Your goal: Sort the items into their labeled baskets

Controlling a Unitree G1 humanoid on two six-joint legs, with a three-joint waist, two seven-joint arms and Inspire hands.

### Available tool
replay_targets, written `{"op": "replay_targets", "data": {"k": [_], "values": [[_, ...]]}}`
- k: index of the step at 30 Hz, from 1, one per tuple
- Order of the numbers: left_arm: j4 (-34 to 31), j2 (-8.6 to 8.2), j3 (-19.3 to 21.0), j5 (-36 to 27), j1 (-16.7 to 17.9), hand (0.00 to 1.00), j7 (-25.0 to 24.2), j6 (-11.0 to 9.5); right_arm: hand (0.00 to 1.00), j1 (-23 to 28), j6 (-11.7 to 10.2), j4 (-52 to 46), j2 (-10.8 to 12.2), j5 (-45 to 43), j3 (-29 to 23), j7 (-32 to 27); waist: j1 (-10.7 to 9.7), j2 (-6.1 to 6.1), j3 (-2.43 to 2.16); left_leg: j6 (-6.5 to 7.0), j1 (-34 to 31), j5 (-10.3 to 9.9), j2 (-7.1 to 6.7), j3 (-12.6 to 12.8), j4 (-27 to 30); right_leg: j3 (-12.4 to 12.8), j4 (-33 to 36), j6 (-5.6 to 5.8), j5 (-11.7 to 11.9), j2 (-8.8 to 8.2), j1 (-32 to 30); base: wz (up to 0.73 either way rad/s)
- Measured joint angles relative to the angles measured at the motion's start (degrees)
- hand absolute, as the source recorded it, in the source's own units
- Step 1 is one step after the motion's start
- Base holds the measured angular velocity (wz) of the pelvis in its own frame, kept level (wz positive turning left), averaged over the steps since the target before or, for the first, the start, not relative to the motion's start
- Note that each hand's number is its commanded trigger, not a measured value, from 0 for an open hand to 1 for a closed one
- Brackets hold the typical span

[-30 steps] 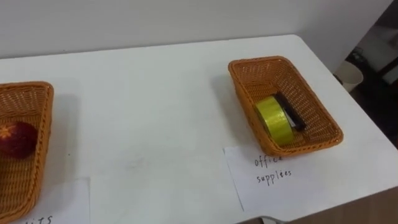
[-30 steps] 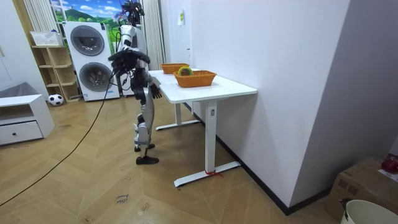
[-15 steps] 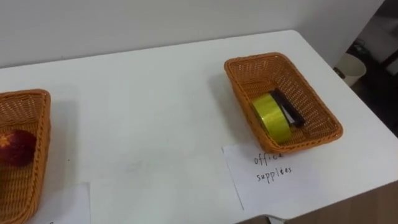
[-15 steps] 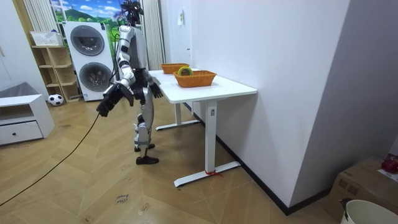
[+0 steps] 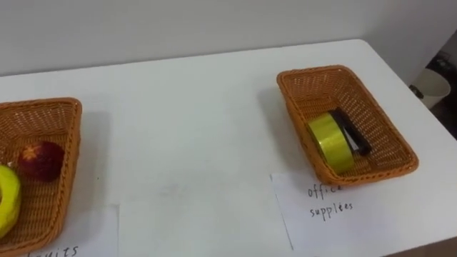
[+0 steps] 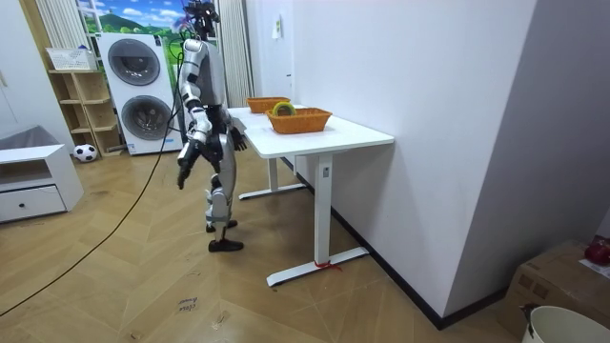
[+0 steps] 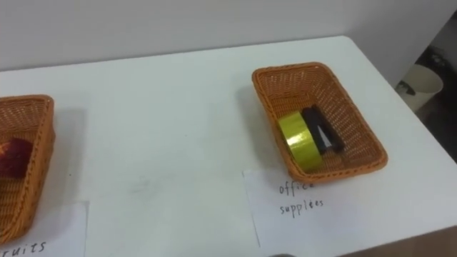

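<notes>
The glossy yellow tape roll (image 5: 330, 141), stood on edge in the right-hand orange wicker basket (image 5: 315, 71) on the white surface (image 5: 193, 128), is judged light, rigid and slick, best pinched across its rim; the lowered robot hand is fully open.

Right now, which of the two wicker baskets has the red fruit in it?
The left basket, by the fruits label: the red fruit lies inside. The right basket holds a yellow tape roll and a black item instead.
</notes>
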Motion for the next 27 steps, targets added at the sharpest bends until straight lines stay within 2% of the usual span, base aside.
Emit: {"op": "replay_targets", "data": {"k": [2,6,8,12,13,14,15,19,27], "values": [[0.12,-0.38,-0.11,-0.06,-0.11,0.00,0.09,-0.86,0.00,-0.89,-0.57,1.74,0.06,-3.51,2.72,2.10,0.29,0.01,-0.02,0.00,0.06,-0.02,0.02,-0.11,0.00,-0.08,-0.02,0.01,-0.01,0.01,-0.01,0.02],[2.38,-0.53,-3.07,-2.06,-1.12,0.00,0.15,-2.10,0.00,-4.43,-1.11,6.90,0.94,-10.99,8.34,6.49,0.63,0.25,0.15,0.00,-0.04,-0.02,0.05,-0.53,0.09,-0.44,-0.06,0.02,-0.02,0.01,0.19,0.04],[4.15,-0.61,-4.17,-2.32,-2.11,0.00,0.14,-2.95,0.00,-4.20,-1.12,7.51,0.98,-15.00,11.21,9.50,1.55,0.27,0.23,0.00,0.00,-0.03,0.01,-0.66,0.10,-0.48,-0.13,0.03,-0.04,-0.02,0.37,0.00],[5.60,-0.64,-4.34,-2.28,-2.43,0.00,0.38,-3.37,0.00,-3.70,-1.15,8.15,0.98,-21.10,14.01,13.15,1.99,0.23,0.34,-0.01,0.65,-0.04,-0.11,-1.51,0.07,-1.02,-0.95,0.15,-0.12,-0.06,1.21,0.07],[5.67,-0.67,-4.55,-2.27,-2.34,0.00,0.55,-3.42,0.00,-3.79,-1.15,8.75,0.95,-23.15,15.30,13.79,2.62,0.64,0.24,-0.02,0.76,-0.15,-0.07,-1.45,0.07,-0.96,-0.95,0.17,-0.14,0.00,1.23,0.00],[5.66,-0.69,-4.60,-2.16,-2.34,0.00,0.62,-3.42,0.00,-3.80,-1.15,9.06,0.95,-23.79,16.09,14.12,3.02,0.15,0.27,-0.04,0.79,-0.20,-0.04,-1.37,0.07,-0.94,-0.98,0.17,-0.14,0.03,1.23,-0.04],[5.65,-0.75,-4.66,-1.94,-2.39,0.00,0.90,-3.42,0.00,-3.92,-1.13,9.66,1.04,-24.09,17.61,15.13,3.37,0.52,0.25,-0.06,0.82,-0.21,-0.03,-1.45,0.09,-1.01,-0.99,0.15,-0.13,0.05,1.29,0.00],[5.65,-0.92,-5.84,-1.72,-2.32,0.00,1.40,-3.42,0.00,-5.16,-1.09,11.60,1.30,-24.09,21.45,19.01,4.37,0.57,0.27,-0.05,0.87,-0.22,-0.09,-1.81,0.18,-1.27,-1.07,0.15,-0.13,-0.05,1.94,0.05],[5.06,-0.94,-5.82,-1.60,-2.37,0.00,1.35,-3.43,0.00,-6.84,-1.07,15.09,2.11,-24.25,22.75,23.96,4.98,0.43,0.42,-0.05,0.77,-0.23,-0.19,-2.82,0.34,-2.47,-1.15,0.24,-0.19,-0.27,2.38,0.07]]}}
